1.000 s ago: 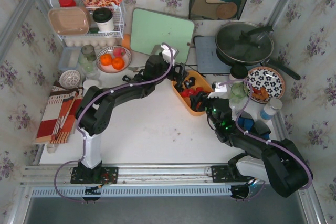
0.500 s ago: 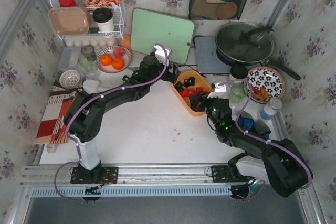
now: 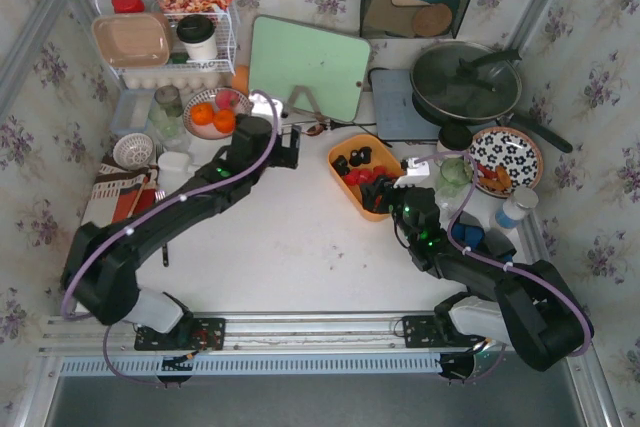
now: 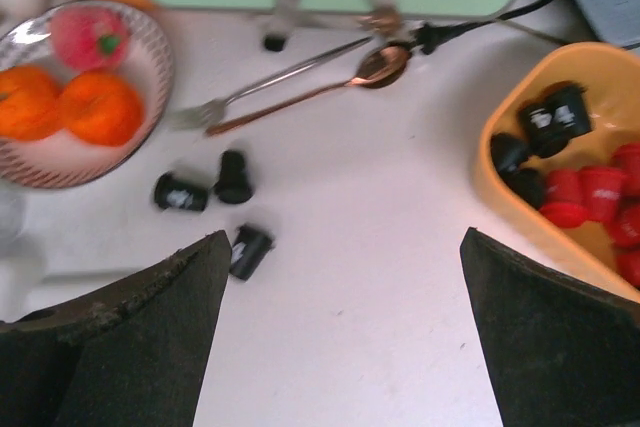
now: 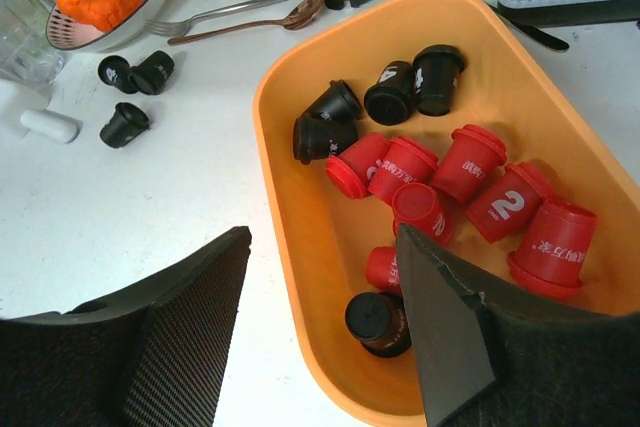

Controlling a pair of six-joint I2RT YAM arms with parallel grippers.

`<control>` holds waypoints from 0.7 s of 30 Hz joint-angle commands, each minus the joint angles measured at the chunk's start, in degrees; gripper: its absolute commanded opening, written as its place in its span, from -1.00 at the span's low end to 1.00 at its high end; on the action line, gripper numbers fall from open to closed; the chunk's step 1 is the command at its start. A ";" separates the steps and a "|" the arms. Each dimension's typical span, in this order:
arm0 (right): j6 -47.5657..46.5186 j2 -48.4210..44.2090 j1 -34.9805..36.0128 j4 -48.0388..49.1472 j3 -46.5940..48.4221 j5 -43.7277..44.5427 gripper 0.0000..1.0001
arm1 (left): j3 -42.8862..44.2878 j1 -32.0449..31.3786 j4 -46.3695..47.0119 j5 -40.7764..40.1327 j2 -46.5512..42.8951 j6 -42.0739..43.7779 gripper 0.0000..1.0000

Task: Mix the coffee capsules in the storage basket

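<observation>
Coffee capsules point(image 5: 470, 162) lie mostly clumped by colour in the storage basket point(image 5: 520, 87) right of the table's point(image 3: 280, 247) middle, so we hold our right gripper point(image 5: 322, 237) spread over it to stir, and our left gripper point(image 4: 345, 247) spread, empty, above three stray black ones point(image 4: 232, 177).

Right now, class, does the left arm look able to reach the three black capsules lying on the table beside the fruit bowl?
Probably yes. The left gripper hangs open over the table, the black capsules lie just ahead of it, and nothing stands between; only the fruit bowl is close.
</observation>
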 commanded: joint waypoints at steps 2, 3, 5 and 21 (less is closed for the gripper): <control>-2.01 0.59 0.28 3.30 0.40 0.72 0.35 | -3.15 0.03 -14.39 -10.58 -9.41 -3.89 0.98; -2.57 0.76 0.31 3.58 0.40 0.79 0.35 | -4.39 0.03 -15.73 -11.10 -10.77 -3.99 0.99; -3.59 1.19 0.46 4.22 0.39 0.80 0.35 | -6.88 0.03 -17.51 -11.76 -13.25 -4.57 0.98; -9.22 -0.57 2.32 -10.91 8.80 -0.19 0.36 | -13.64 4.31 -19.14 2.07 -13.32 -0.64 0.82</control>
